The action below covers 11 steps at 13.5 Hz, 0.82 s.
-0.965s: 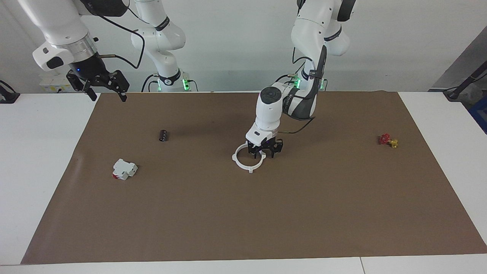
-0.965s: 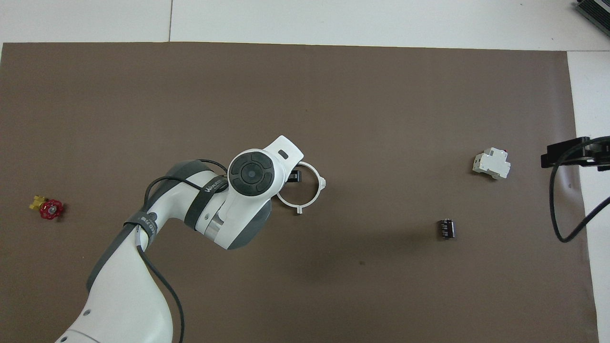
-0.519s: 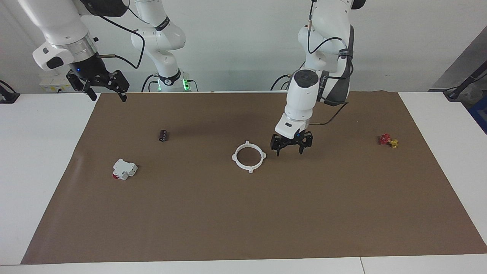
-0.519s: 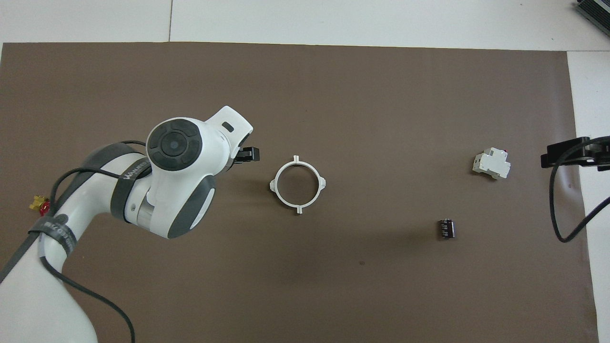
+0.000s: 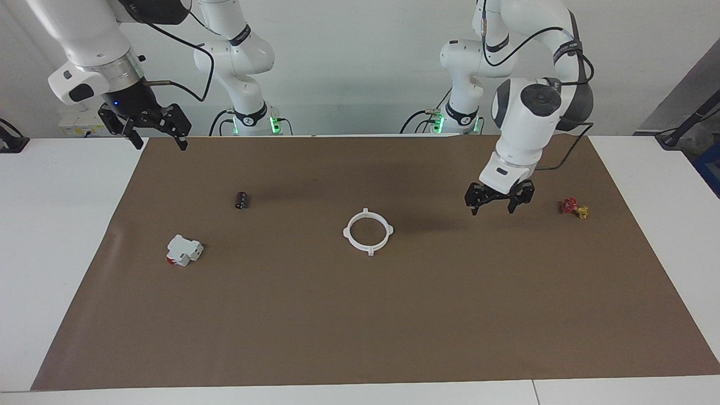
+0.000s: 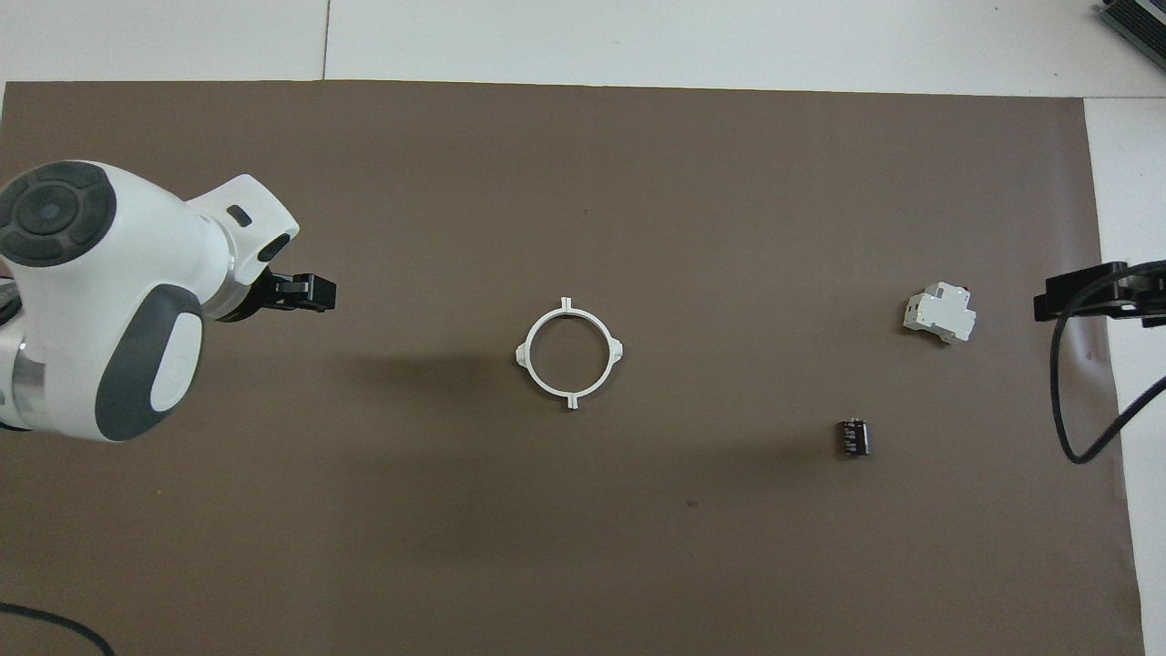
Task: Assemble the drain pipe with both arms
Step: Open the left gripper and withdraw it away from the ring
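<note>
we see drain pipe (image 5: 367, 231) joined as one ring mid-mat (image 5: 360, 337), untouched | left gripper (image 5: 499, 204) spread wide, empty, over mat near valve (image 5: 574, 208), which overhead hides | right gripper (image 5: 152, 133) wide, waits at mat edge

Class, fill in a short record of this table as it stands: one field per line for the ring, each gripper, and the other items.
ring: white ring, whole, flat on the brown mat, mid-table
left gripper: open, empty, raised over the mat between the ring and the red-and-yellow valve
right gripper: open, empty, waiting over the mat's edge
other items: white block with red end; small black cylinder
</note>
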Motion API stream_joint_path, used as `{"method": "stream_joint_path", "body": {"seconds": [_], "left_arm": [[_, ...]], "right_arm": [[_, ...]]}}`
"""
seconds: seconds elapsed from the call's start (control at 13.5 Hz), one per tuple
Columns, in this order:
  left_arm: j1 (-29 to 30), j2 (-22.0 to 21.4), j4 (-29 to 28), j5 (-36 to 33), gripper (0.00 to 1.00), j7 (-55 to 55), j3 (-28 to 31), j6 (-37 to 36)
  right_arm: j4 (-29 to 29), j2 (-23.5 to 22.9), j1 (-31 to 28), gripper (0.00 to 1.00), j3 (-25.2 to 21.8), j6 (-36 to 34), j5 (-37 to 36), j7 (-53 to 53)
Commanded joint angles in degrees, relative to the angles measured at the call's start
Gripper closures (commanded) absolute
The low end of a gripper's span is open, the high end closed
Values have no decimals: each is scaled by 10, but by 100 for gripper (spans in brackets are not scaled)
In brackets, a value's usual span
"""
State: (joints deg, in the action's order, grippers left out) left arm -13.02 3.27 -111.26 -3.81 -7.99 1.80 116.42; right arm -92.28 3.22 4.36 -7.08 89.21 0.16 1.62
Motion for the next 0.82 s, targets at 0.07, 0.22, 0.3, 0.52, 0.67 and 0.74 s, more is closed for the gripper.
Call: {"method": "stream_joint_path", "body": {"seconds": [0.07,0.22,0.3,0.52,0.67,0.74], "left_arm": [[77,-47,-15,46,0,113,-7,-26],[113,-57,-5,52,0,183,-4,-44],[129,-57,14,51,0,205,-4,-60],[132,-45,102,52,0,217,-3,-132],[132,-30,162,52,0,216,-3,-178],[132,-22,196,53,0,216,-3,-205]], "right_arm": [[-3,6,-1,0,1,4,13,0],[-3,6,-1,0,1,4,13,0],[-3,6,-1,0,1,4,13,0],[-3,6,-1,0,1,4,13,0],[-3,6,-1,0,1,4,13,0],[-3,6,-1,0,1,4,13,0]]}}
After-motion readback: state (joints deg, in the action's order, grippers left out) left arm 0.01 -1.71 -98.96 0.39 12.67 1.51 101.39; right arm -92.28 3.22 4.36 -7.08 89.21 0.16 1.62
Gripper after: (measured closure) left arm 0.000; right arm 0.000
